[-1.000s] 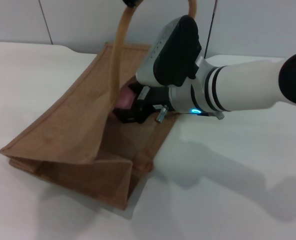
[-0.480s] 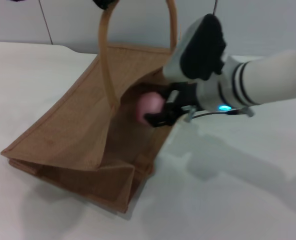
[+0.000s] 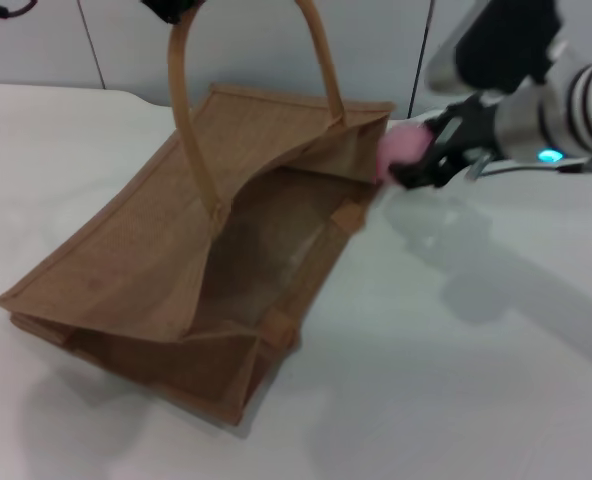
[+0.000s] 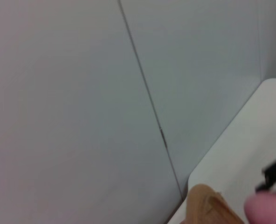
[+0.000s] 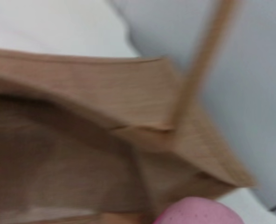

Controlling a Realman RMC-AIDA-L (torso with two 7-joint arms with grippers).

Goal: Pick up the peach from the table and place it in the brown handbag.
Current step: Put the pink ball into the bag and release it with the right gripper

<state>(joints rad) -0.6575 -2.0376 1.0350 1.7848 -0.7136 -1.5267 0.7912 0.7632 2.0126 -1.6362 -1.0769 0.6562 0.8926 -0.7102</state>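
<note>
The brown handbag [image 3: 176,270] lies on the white table [image 3: 456,380] with its mouth open toward the right. My right gripper [image 3: 416,160] is shut on the pink peach [image 3: 396,147] and holds it just outside the bag's far right corner, above the table. My left gripper [image 3: 171,8] shows at the top edge, shut on one arched handle [image 3: 191,150] and holding it up. The right wrist view shows the bag's open mouth [image 5: 58,154] with the peach [image 5: 198,212] close before the camera. The left wrist view shows the handle [image 4: 205,207] and the peach [image 4: 266,209].
A grey panelled wall [image 3: 376,40] stands behind the table. White table surface lies bare to the right of and in front of the bag. The inside of the bag [image 3: 266,250] shows nothing in it.
My right gripper has moved right and back with the peach, from inside the bag's mouth to beside its far right corner. My left gripper has moved left with the handle.
</note>
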